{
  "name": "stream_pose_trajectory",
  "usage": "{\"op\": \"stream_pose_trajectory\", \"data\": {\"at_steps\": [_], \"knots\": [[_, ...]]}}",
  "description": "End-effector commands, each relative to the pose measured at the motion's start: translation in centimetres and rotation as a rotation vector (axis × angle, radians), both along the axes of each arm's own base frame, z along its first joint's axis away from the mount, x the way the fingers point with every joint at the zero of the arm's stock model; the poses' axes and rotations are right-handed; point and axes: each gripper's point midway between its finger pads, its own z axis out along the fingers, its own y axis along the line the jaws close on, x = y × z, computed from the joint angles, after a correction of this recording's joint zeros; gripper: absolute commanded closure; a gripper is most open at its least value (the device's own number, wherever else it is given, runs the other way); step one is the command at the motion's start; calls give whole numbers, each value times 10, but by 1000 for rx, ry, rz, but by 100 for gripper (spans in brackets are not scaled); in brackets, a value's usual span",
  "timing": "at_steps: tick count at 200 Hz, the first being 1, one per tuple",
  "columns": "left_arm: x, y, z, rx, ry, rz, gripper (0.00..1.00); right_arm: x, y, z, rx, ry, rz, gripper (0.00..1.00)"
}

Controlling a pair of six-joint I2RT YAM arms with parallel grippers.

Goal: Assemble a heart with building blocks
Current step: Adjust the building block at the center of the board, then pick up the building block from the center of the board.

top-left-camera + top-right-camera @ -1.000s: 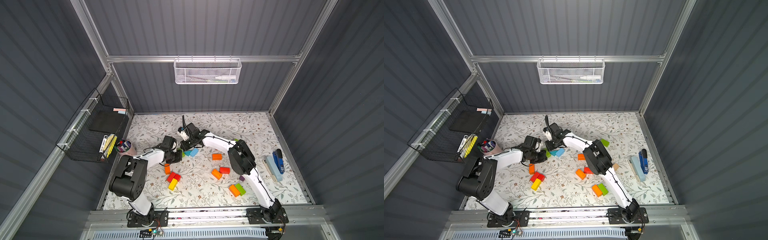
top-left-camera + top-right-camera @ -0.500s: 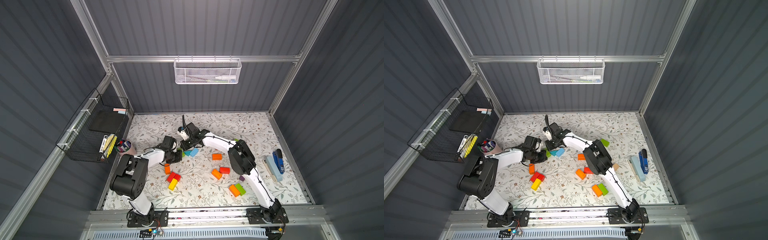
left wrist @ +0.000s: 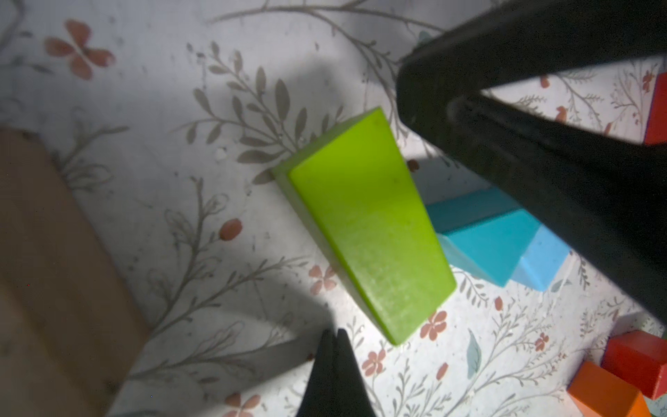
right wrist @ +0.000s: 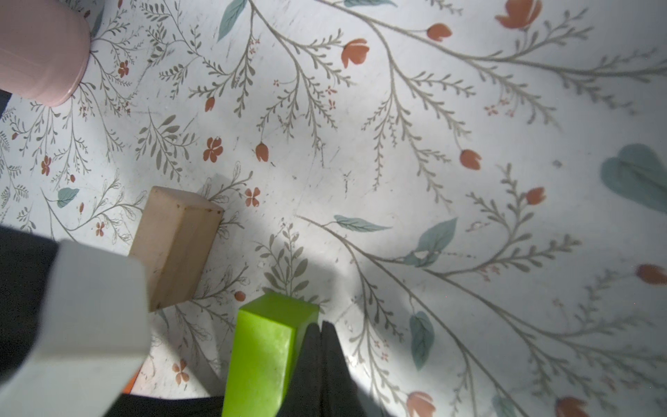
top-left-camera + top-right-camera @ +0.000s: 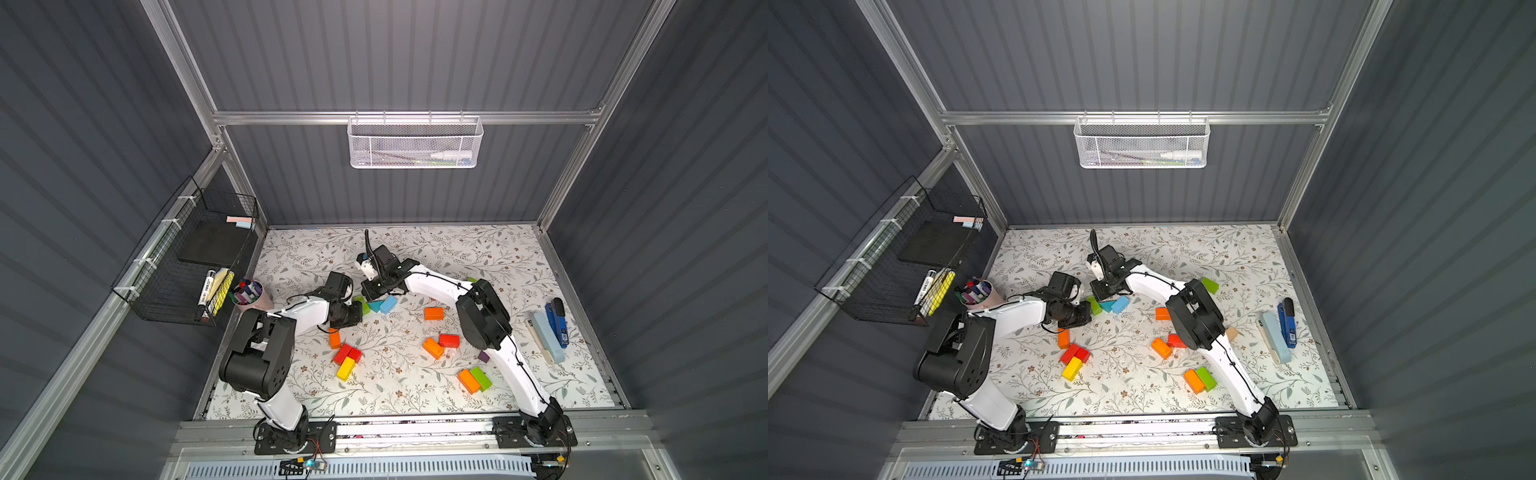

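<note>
A lime green block (image 5: 362, 305) (image 5: 1094, 305) lies at the mat's left centre, beside a teal wedge (image 5: 375, 306) and a light blue block (image 5: 388, 304). My right gripper (image 4: 320, 323) is shut and empty, its tip close against the green block's (image 4: 267, 353) side. My left gripper (image 3: 334, 330) is shut and empty too, just short of the green block's (image 3: 368, 224) near end. A tan block (image 4: 177, 249) lies close by. Orange (image 5: 334, 338), red (image 5: 347, 354) and yellow (image 5: 345, 369) blocks cluster in front. More orange (image 5: 433, 313), red (image 5: 449, 340) and green (image 5: 481, 377) blocks lie scattered to the right.
A pink cup of marker pens (image 5: 249, 293) stands at the mat's left edge. A blue stapler (image 5: 557, 322) and a pale blue case (image 5: 546, 336) lie at the right edge. A black wire basket (image 5: 187, 257) hangs on the left wall, a white mesh basket (image 5: 415, 141) on the back wall.
</note>
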Motion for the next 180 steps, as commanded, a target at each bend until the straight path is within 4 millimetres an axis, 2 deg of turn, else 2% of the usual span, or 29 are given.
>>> {"op": "stream_pose_trajectory", "data": {"at_steps": [1, 40, 117, 136, 145, 153, 180], "knots": [[9, -2, 11, 19, -34, -11, 99, -1, 3, -1, 4, 10, 9, 100], [21, -10, 11, -16, -47, -12, 100, -1, 3, -3, 6, 17, 10, 100], [14, -9, 9, -19, -35, -16, 100, -8, 8, -6, 29, 47, 44, 100], [14, -9, 10, -19, -34, -16, 100, -6, 6, -4, 22, 37, 33, 100], [13, -8, 11, -12, -32, -15, 100, 4, -3, -3, -19, 7, -27, 100], [13, -5, 14, 2, -35, -14, 100, 9, -11, 2, -42, -1, -76, 100], [7, -1, 23, 23, -35, -19, 100, 25, -25, 39, -42, -95, -145, 100]]}}
